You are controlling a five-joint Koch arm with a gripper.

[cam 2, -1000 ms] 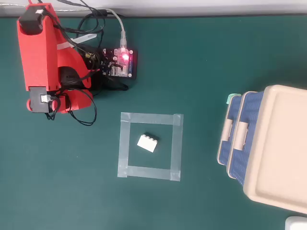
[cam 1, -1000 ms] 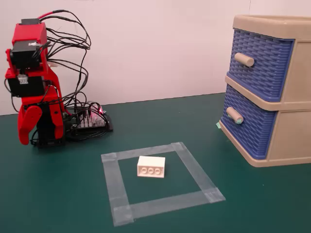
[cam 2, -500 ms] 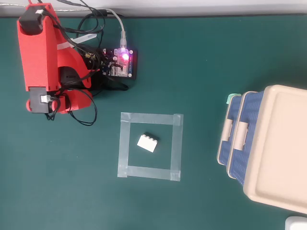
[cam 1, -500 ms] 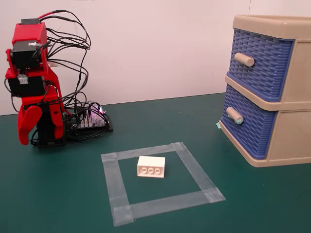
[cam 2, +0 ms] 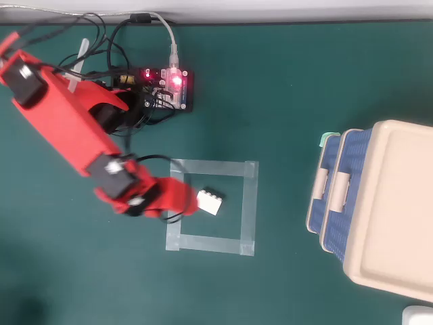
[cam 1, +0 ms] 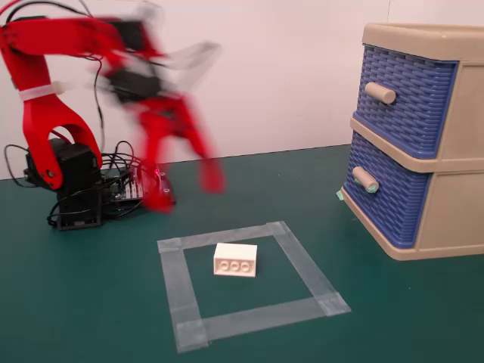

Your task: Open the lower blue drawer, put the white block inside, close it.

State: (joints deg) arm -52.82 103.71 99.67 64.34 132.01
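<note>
The white block [cam 1: 235, 259] lies ring-face forward inside a clear tape square [cam 1: 302, 265] on the green table; it also shows in the overhead view [cam 2: 211, 201]. My red gripper [cam 1: 185, 189] is motion-blurred, its two fingers spread apart and empty, raised above the table. In the overhead view the gripper [cam 2: 184, 203] hangs over the square's left edge, just left of the block. The lower blue drawer [cam 1: 386, 200], with a teal-tipped knob [cam 1: 365, 179], sits shut in the beige cabinet [cam 1: 454, 219] at the right. It also shows in the overhead view [cam 2: 325, 159].
The upper blue drawer [cam 1: 408, 98] with an all-beige knob is shut too. The arm's base, black cables and a lit circuit board [cam 2: 169, 84] stand at the back left. A white wall rises behind the table.
</note>
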